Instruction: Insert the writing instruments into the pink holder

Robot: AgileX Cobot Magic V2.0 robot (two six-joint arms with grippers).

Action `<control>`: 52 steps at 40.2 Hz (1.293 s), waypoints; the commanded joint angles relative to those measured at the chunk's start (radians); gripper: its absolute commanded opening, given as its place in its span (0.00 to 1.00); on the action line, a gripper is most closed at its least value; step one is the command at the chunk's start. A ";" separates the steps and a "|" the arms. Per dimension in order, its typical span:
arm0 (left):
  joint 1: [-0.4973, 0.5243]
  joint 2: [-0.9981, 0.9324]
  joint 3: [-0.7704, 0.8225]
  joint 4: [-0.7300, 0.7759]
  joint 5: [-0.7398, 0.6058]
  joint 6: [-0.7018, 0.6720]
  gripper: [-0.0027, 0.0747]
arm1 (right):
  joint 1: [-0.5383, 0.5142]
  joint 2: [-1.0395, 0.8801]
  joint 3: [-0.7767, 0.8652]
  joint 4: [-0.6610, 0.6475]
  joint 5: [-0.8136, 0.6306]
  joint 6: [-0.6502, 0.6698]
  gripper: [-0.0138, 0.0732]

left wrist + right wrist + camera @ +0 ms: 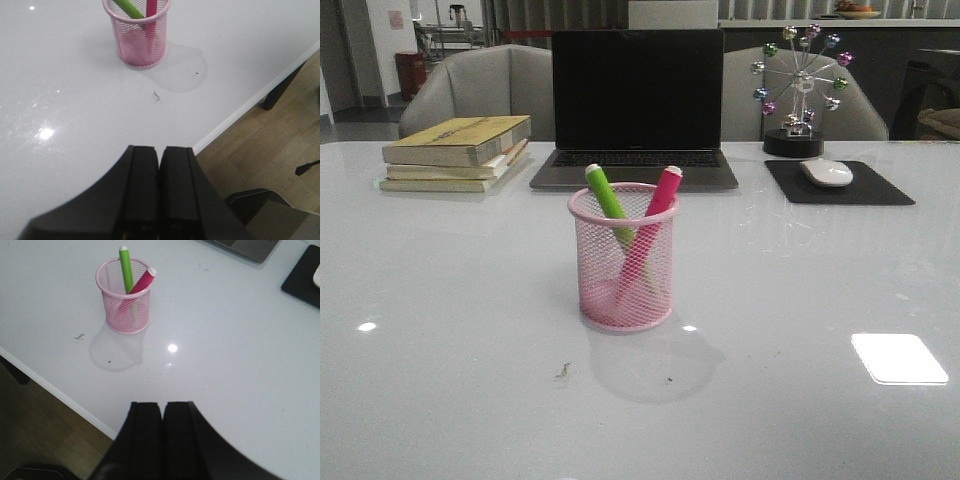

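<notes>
Two thick marker pens are standing inside the round pink wire-mesh pen cup [625,262], which is sitting upright on the glossy white table [440,300], near the middle of it. The lime green marker [608,196] is leaning toward the robot's left and the magenta pink marker [660,196] toward its right, so that the two are crossing within the mesh; both whitish ends are projecting above the rolled rim.

Behind the cup, an open dark grey laptop with a black screen [636,105] is resting at the far side of the table. To its left, a stack of yellowish books [458,152] is lying flat. To its right, a white computer mouse [827,172] is sitting on a black mouse pad [840,185], with a small ferris-wheel ornament bearing coloured metallic balls [801,85] on a black base just behind the pad.

Neither arm is appearing in the front view. In the wrist views, the left gripper [159,187] and the right gripper [162,432] are hovering near the table's front edge, well apart from the cup – each with its black jaws pressed together and nothing between them.
</notes>
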 commanded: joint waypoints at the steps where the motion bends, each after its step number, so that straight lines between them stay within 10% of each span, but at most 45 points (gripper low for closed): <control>1: -0.006 -0.003 -0.028 -0.002 -0.059 -0.007 0.16 | -0.002 -0.001 -0.027 -0.009 -0.078 -0.004 0.25; 17: 0.009 -0.054 0.006 -0.013 -0.096 -0.007 0.16 | -0.002 -0.001 -0.027 -0.009 -0.078 -0.004 0.25; 37: 0.559 -0.626 0.470 0.002 -0.587 -0.007 0.16 | -0.002 -0.001 -0.027 -0.009 -0.077 -0.004 0.25; 52: 0.660 -0.741 0.631 0.002 -0.760 -0.007 0.16 | -0.002 -0.001 -0.027 -0.009 -0.075 -0.004 0.25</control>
